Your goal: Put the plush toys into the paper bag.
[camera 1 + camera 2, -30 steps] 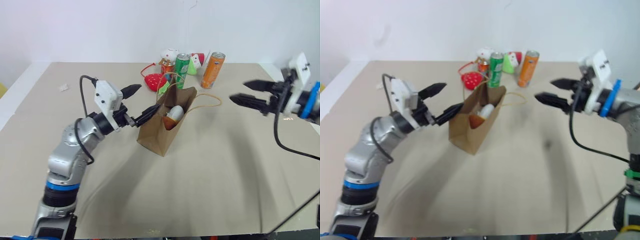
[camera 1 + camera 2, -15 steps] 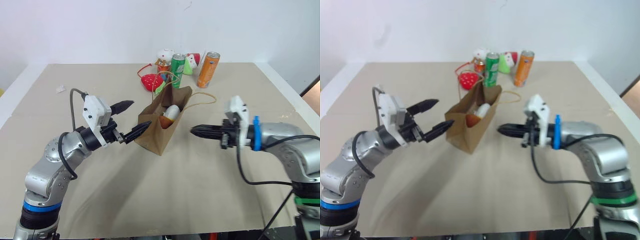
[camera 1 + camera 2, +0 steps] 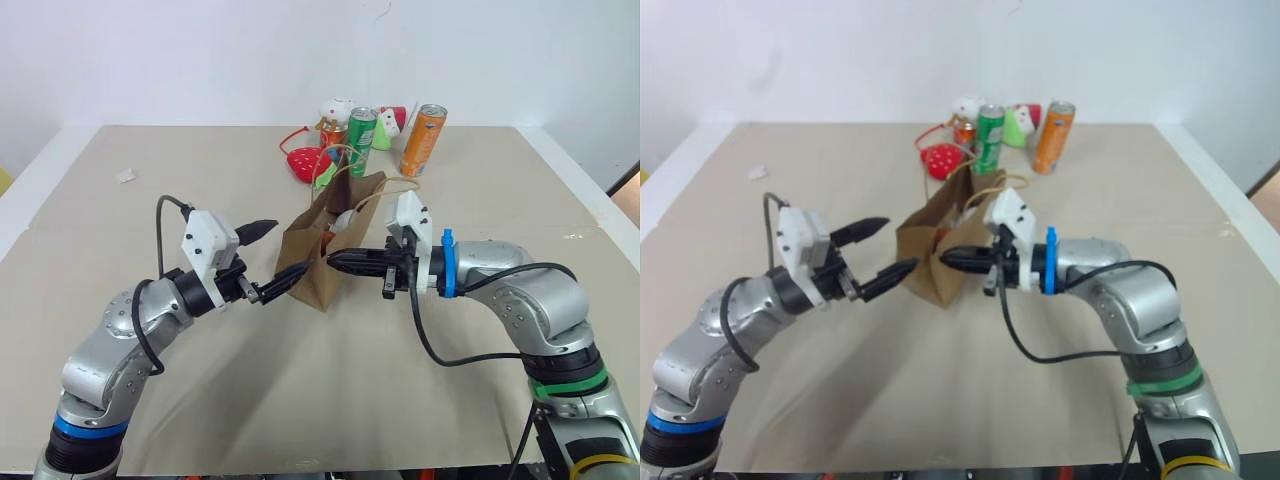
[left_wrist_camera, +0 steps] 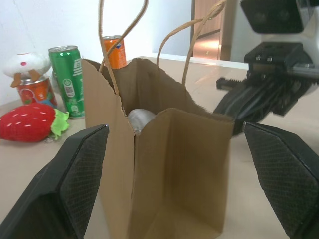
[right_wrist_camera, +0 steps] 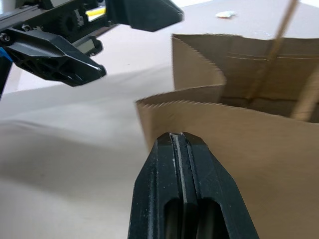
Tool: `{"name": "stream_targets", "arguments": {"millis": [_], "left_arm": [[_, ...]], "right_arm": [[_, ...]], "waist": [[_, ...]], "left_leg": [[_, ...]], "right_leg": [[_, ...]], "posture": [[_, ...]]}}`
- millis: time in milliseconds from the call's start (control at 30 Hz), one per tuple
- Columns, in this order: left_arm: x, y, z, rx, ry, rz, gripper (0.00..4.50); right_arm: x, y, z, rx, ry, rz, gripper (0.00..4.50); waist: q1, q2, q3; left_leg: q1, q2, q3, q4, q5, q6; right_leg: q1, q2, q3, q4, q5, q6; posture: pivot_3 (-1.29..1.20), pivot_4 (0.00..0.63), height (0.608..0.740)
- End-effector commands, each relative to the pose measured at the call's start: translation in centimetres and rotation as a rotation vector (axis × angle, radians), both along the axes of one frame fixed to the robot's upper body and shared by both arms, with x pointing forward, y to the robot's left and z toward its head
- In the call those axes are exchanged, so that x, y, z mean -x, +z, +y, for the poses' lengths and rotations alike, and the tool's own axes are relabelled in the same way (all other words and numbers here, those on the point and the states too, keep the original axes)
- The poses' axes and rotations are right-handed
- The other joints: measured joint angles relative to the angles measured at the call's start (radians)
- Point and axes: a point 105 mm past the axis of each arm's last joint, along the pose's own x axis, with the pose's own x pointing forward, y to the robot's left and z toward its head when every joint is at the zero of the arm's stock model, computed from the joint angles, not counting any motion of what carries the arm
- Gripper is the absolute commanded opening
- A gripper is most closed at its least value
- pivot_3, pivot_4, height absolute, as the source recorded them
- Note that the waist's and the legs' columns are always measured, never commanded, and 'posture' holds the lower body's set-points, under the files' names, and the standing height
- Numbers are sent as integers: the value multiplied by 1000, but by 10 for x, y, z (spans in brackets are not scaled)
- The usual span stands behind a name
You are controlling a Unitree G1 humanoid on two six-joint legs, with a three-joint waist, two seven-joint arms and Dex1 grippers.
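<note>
A: From the head, what is the surface and the room?

B: A wide beige table (image 3: 470, 360) against a plain white wall (image 3: 200, 60). At the far edge stand a green can (image 3: 362, 128) and an orange can (image 3: 423, 140), with a red strawberry toy (image 3: 308, 163) close by.

A: And the bag?

B: The brown paper bag (image 3: 312, 265) stands upright near the middle of the table, mouth upward, handles rising. Its long side runs away from the robot, slanting to the right. Something pale (image 3: 345, 220) lies inside; I cannot tell if it is a plush toy.

A: The pincers?

B: The left gripper (image 3: 270, 260) has its fingers wide apart, one each side of the bag's near corner, holding nothing. The right gripper (image 3: 335, 262) has its fingers pressed together, the tip at the bag's right wall.

A: The left wrist camera?

B: The bag (image 4: 174, 164) stands between the two spread fingers (image 4: 75, 184), not touching them. The other gripper (image 4: 249, 97) is beside it.

A: The right wrist camera?

B: The closed fingers (image 5: 182, 199) point at the bag's toothed top edge (image 5: 199, 102); whether they touch the paper, I cannot tell.
</note>
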Motion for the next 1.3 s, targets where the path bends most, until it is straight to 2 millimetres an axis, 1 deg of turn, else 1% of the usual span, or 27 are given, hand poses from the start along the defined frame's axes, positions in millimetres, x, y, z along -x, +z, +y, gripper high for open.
{"name": "stream_targets", "arguments": {"millis": [33, 100, 200, 367, 533, 733, 933, 1067, 1133, 1167, 1200, 1300], "left_arm": [[1, 4, -6, -8, 3, -27, 4434], [0, -1, -8, -27, 5, -26, 4434], [-1, -2, -9, -18, 13, -24, 4434], [-14, -6, -5, -47, 78, -37, 4434], [-18, -5, -9, -35, 87, -41, 4434], [-13, -1, -16, 2, 32, -52, 4434], [-28, 1, -11, 12, 111, -46, 4434], [-30, 0, -12, 17, 111, -41, 4434], [-31, -4, -13, 5, 110, -30, 3923], [-32, -6, -13, 0, 107, -25, 3911], [-31, -7, -14, -4, 102, -18, 3406], [-30, -8, -15, -10, 86, -17, 2526]], "right_arm": [[4, 14, 9, -8, 26, -73, 88], [4, 13, 10, -5, 26, -76, 88], [3, 12, 12, 3, 22, -85, 88], [1, 10, 13, 11, 13, -95, 88], [-1, 9, 13, 17, 9, -100, 88], [-1, 8, 13, 25, 8, -102, 88], [-2, 5, 13, 41, 11, -111, 88], [-2, 5, 14, 44, 13, -117, 88], [-3, 5, 14, 44, 13, -120, 0], [-3, 5, 14, 44, 12, -121, 0], [-3, 5, 14, 45, 11, -122, 0], [-3, 5, 12, 49, 7, -123, 0]], "waist": [[0, 0, 0], [0, 0, 0], [0, 0, 0], [0, 0, 0], [0, 0, 0], [-1, 0, 0], [-1, 0, 0], [-1, 0, 0], [-1, 0, 0], [-1, 0, 0], [-1, 0, 0], [-1, 0, 0]], "left_leg": [[0, 0, 0, 0, 0, 0], [0, 0, 0, 0, 0, 0], [0, 0, 0, 0, 0, 0], [0, 0, 0, 0, 0, 0], [0, 0, 0, 0, 0, 0], [0, 0, 0, 0, 0, 0], [0, 0, 0, 0, 0, 0], [0, 0, 0, 0, 0, 0], [0, 0, 0, 0, 0, 0], [0, 0, 0, 0, 0, 0], [0, 0, 0, 0, 0, 0], [0, -1, 0, 0, 0, 0]], "right_leg": [[0, 0, 0, 0, 0, 0], [0, 0, 0, 0, 0, 0], [0, 0, 0, 0, 0, 0], [0, 0, 0, 0, 0, 0], [0, 0, 0, 0, 0, 0], [0, -1, 0, 0, 0, 0], [0, 0, 0, 0, 0, 0], [0, 0, 0, 0, 0, 0], [0, 0, 0, 0, 0, 0], [0, 0, 0, 0, 0, 0], [0, 0, 0, 0, 0, 0], [0, -1, 0, 0, 0, 0]], "posture": [[0, 150, 740], [0, 150, 740], [0, 150, 740], [0, 150, 740], [0, 150, 740], [0, 150, 740], [0, 150, 740], [0, 150, 740], [0, 150, 740], [0, 150, 740], [0, 150, 740], [0, 150, 740]]}}
